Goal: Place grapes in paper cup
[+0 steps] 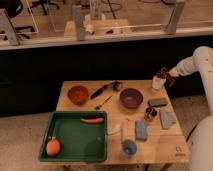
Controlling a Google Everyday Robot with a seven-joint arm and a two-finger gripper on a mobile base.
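Note:
The white paper cup [157, 83] stands at the table's far right corner. The dark reddish grapes [161, 73] sit at the cup's mouth, sticking up above its rim. My gripper [168, 77] is at the end of the white arm, which comes in from the right. It is just right of the cup's top and right next to the grapes. I cannot tell whether the grapes rest in the cup or hang from the gripper.
On the wooden table [115, 112] are an orange bowl [77, 94], a purple bowl [131, 98], a brush [102, 90], a dark block [157, 102], a grey cloth [166, 119], a blue sponge [141, 130] and a blue cup [129, 147]. A green tray [75, 152] holds a sausage [92, 120] and an orange fruit [52, 146].

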